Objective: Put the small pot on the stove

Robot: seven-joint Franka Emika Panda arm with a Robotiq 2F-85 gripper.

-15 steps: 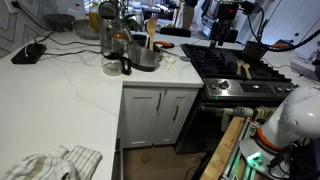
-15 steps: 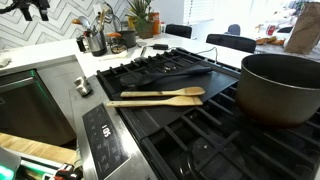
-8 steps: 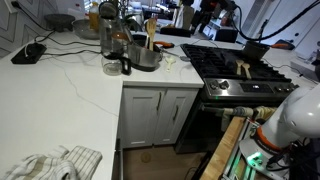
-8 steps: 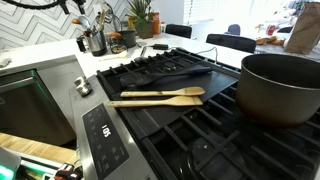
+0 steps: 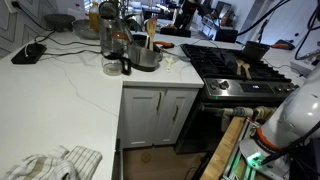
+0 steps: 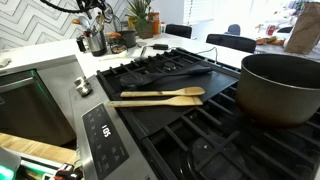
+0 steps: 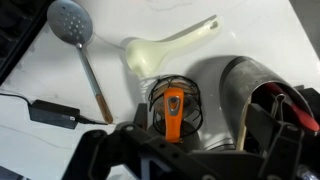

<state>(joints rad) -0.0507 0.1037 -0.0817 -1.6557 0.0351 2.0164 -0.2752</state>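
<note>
The small metal pot stands on the white counter left of the stove, with wooden utensils in it. It also shows in the exterior view and at the right of the wrist view. My gripper hangs above the back of the counter, a little right of and behind the pot, and also shows in the exterior view. In the wrist view my gripper looks open and empty, above a whisk with an orange handle.
A large dark pot sits on a stove burner, with two wooden spoons beside it. A skimmer, a white ladle and a black adapter lie on the counter. Jars and bottles stand behind the small pot.
My arm has moved left from above the stove's back edge to above the counter, closer to the small pot. Nothing else has moved.
</note>
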